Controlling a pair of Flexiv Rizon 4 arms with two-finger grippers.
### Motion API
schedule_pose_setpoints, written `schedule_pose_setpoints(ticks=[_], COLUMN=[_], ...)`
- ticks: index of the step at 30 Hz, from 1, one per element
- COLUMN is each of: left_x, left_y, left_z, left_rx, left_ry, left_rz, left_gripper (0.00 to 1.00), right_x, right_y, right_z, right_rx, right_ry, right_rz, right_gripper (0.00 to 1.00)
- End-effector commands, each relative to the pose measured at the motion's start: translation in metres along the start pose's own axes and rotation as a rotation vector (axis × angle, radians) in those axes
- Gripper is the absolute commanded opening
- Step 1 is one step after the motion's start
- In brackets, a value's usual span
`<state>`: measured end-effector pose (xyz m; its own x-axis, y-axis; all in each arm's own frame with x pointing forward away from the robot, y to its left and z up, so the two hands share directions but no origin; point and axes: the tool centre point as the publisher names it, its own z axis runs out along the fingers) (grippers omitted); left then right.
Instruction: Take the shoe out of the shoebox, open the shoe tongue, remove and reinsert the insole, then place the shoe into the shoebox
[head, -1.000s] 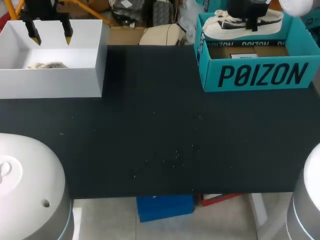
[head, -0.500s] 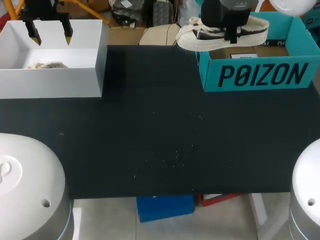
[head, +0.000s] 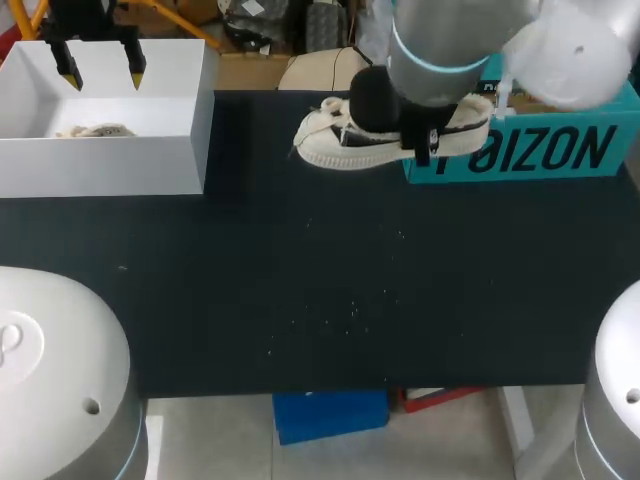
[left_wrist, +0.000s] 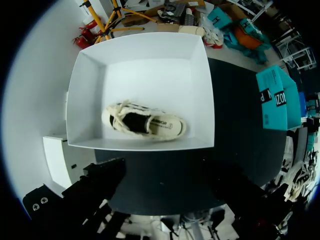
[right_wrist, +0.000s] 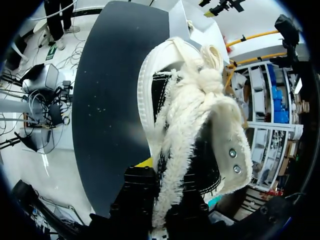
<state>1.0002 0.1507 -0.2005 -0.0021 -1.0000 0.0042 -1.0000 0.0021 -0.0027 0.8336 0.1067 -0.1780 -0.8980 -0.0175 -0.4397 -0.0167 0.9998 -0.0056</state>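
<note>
The table (head: 300, 280) is big, flat and black. Its top is dull, not shiny. Some tiny white specks (head: 345, 312) are sprinkled on it near the middle. A white box (head: 110, 165) with no lid sits at the far left corner. The light makes the box walls look bright. A darker shadow (head: 232, 140) lies on the table just beside the box.

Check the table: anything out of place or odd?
Nothing damaged or askew. Only oddities: pale specks scattered on the table, near its middle, and a second shoe lying in the white box below the open left gripper. The right gripper holds the shoe beside the teal shoebox.
</note>
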Motion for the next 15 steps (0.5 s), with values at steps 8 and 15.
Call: schedule_pose_setpoints(ticks=[8,15], left_x=[0.0,0.0], left_y=[0.0,0.0], left_z=[0.0,0.0], left_rx=[-0.001,-0.001], left_ry=[-0.001,-0.001], left_rz=[0.0,0.0], left_gripper=[1.0,1.0], right_x=[0.039,0.076], right_y=[0.048,0.069], right_z=[0.079,0.122], right_rx=[-0.021,-0.029], right_ry=[-0.05,-0.023], right_rz=[0.033,0.068], right_gripper=[0.0,0.0])
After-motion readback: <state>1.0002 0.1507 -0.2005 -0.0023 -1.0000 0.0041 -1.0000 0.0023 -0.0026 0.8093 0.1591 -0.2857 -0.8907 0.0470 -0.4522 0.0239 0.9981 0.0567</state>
